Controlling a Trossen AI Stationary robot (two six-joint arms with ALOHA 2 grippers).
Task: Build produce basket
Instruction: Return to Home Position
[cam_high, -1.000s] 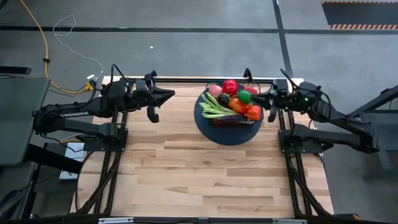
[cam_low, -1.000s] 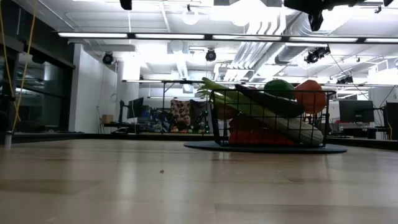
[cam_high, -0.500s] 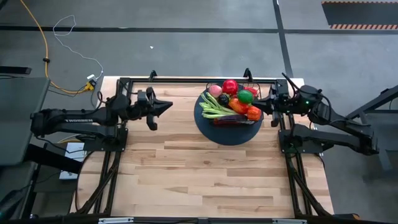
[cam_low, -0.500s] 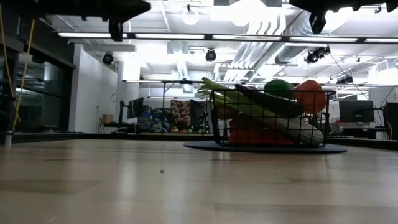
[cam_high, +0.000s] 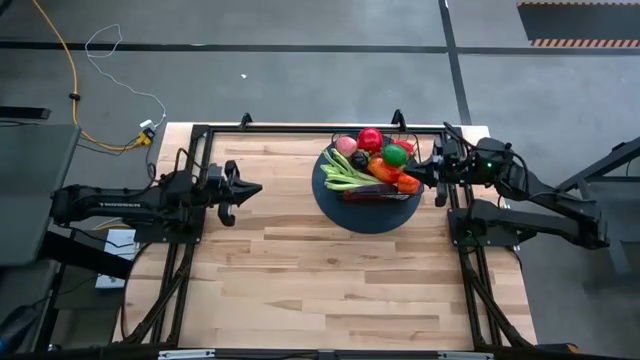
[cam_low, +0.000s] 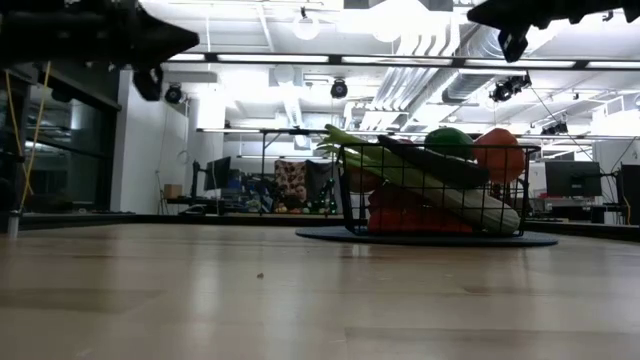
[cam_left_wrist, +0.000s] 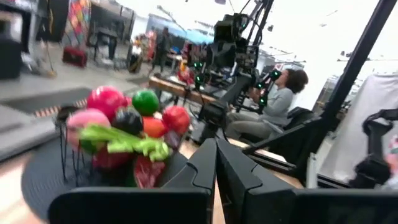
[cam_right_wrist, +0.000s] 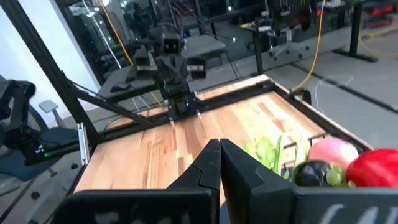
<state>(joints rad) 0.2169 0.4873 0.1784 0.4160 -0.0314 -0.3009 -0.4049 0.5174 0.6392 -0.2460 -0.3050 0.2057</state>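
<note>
L gripper (cam_high: 256, 187), R gripper (cam_high: 415, 172) closed, empty; full basket (cam_high: 375, 218) on wood table (cam_high: 330, 285); lit lab (cam_low: 260, 150)

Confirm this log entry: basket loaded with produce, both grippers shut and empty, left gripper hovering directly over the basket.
Wrong in one respect. The high view shows the left gripper at the left side of the table, well clear of the basket, not over it. The rest holds: the produce is loaded, and both it and the right gripper are shut and empty.

Pale wood-plank table (cam_high: 300, 280): black wire basket (cam_high: 352, 212) on dark round disc, right of centre.
</note>
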